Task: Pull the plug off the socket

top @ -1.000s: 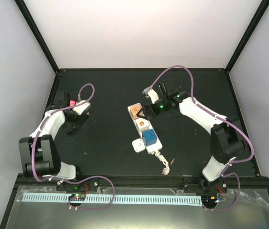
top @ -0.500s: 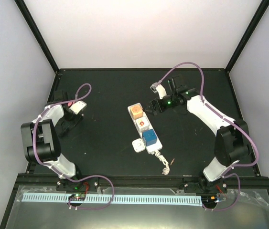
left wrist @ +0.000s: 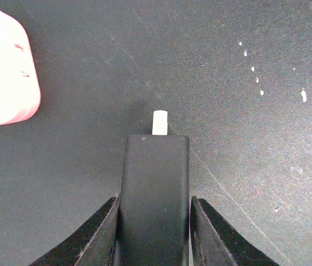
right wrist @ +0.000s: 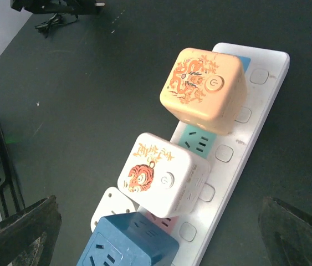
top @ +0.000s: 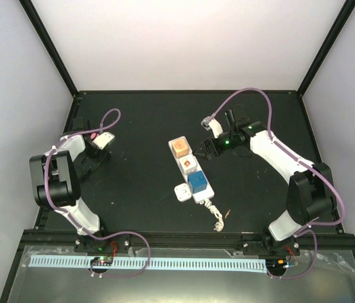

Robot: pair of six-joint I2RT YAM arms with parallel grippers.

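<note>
Over on the left, a pink cube (left wrist: 3, 66) lies loose on the dark table (top: 139, 126). Just beside it the left hand (left wrist: 154, 202) has its two fingers drawn in against the sides of a black block (left wrist: 156, 183) with a small white tab at its front. From where I stand that reads as a grip on the block.

In the middle of the table the power strip (right wrist: 261, 100) lies at a slant. The orange cube (right wrist: 203, 88) sits at its far end, a white cube (right wrist: 164, 174) with a tiger print comes next, and a blue cube (right wrist: 128, 244) sits nearest the arms. A flat white plug (top: 181, 192) lies against the strip's left side by the blue cube, and the bundled cord (top: 215, 214) trails off the near end.

To the right, the right hand (top: 203, 150) hangs just beside the orange cube with its fingers spread wide and nothing between them.

The orange cube looks like hard, glossy plastic: light, stiff, and likely slick on its flat faces. I'd take it on two opposite sides, low down and clear of the rounded corners, and pull straight up off the strip. The strip itself looks light, so it may well lift along with the cube unless something pins it down.
</note>
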